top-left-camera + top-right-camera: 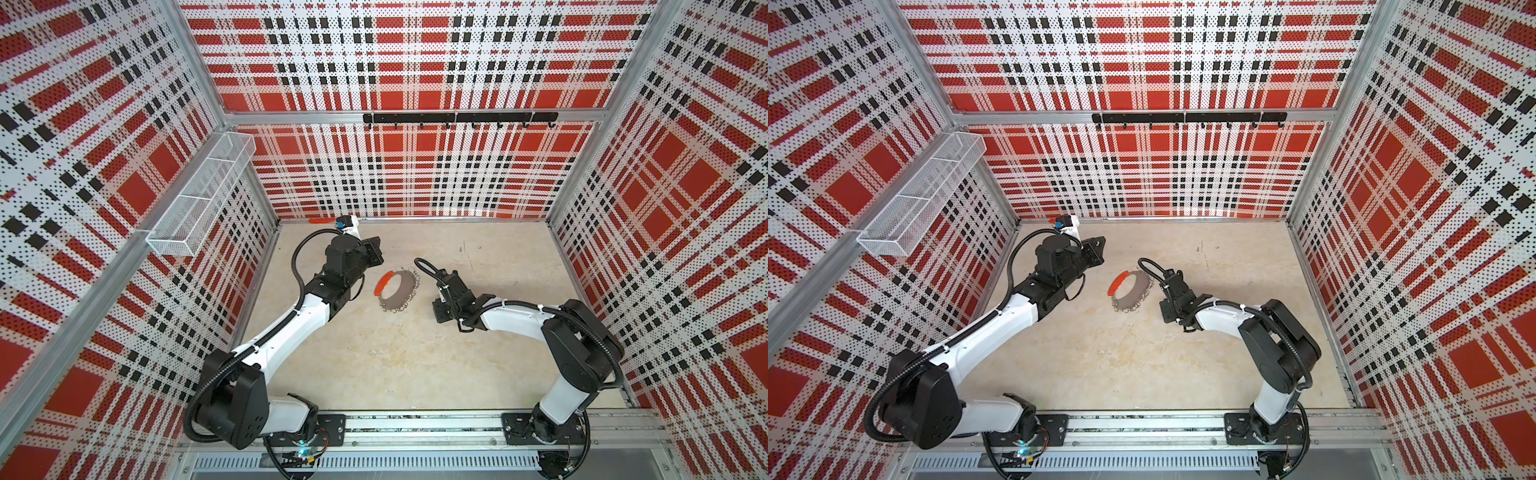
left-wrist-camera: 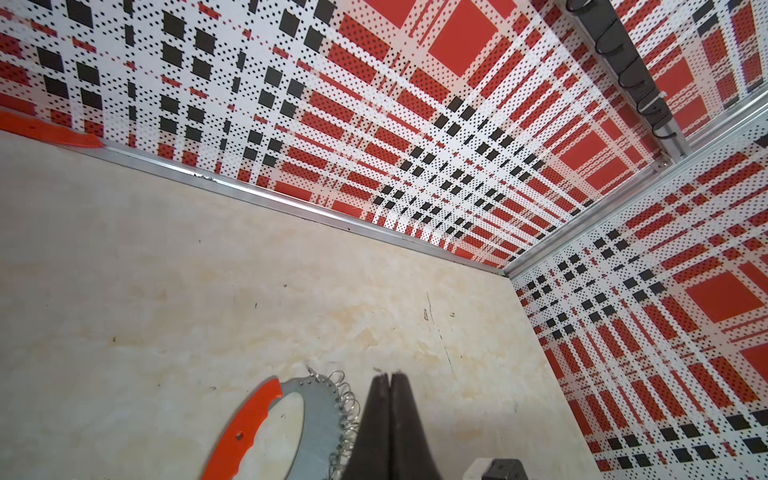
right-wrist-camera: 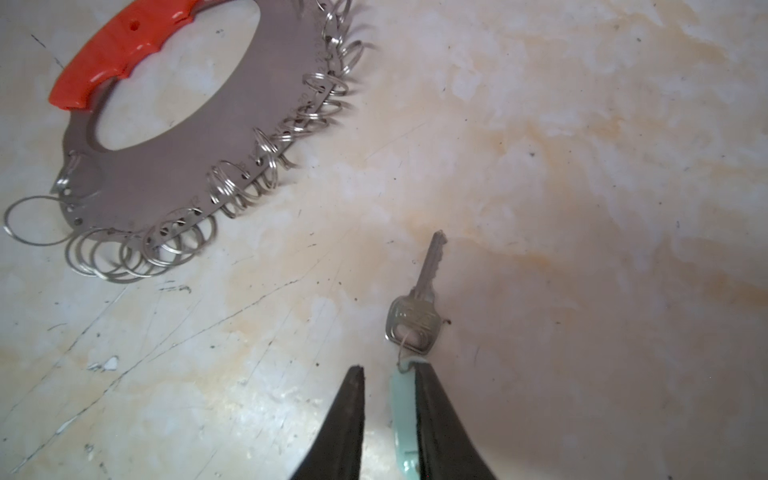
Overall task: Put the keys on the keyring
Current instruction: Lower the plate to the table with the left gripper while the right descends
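Straddling the tag (image 3: pixel 401 411) of the key (image 3: pixel 415 307); nothing threaded yet.
Right tool (image 3: pixel 387 368) has its jaws apart around the tag; the key lies mid-tabletop (image 3: pixel 582 208), apart from the keyring (image 3: pixel 187 158). Left tool (image 2: pixel 389 376) is pinched together. Pickup and threading remain.

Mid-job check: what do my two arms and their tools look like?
The left arm and right arm have white shells, black joint housings and black corrugated cable looped alongside. The left tool and right tool each end in two slim, tapering black fingers.
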`<state>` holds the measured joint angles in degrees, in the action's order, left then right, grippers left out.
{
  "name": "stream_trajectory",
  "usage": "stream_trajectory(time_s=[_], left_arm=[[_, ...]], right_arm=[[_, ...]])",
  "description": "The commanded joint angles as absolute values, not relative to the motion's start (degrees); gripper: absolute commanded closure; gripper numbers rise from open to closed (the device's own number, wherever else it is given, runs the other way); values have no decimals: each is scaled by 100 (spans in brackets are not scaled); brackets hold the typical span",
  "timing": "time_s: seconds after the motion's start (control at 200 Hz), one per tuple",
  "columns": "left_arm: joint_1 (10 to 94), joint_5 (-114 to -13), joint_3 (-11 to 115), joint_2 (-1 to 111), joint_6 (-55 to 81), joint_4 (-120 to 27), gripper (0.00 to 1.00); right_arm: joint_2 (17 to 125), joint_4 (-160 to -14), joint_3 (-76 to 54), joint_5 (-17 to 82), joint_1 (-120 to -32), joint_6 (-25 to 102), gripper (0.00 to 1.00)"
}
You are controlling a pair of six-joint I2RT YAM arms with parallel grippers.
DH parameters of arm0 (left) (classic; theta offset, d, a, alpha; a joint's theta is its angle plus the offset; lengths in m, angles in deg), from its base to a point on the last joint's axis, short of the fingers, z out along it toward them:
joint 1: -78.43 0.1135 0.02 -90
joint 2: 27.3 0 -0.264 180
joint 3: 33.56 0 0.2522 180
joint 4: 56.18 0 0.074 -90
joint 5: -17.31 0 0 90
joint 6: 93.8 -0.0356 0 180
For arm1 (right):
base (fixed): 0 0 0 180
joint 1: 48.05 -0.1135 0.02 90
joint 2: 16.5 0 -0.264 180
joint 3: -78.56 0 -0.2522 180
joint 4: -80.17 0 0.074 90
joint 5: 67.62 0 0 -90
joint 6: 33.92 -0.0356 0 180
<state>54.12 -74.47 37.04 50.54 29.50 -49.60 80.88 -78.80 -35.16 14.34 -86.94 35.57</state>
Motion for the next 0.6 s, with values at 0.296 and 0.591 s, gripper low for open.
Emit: stream_trajectory(time_s=[0.296,0.591], left_arm=[[5804,-7517,2631,4960,2953,-4972,88],[5927,-7273,2461,4891,2951,-5183,87]], right_arm=[[9549,-8086,-1321,3181,-8359,3397,60],[10703,-7742,73,3695,-7926,2734,53]])
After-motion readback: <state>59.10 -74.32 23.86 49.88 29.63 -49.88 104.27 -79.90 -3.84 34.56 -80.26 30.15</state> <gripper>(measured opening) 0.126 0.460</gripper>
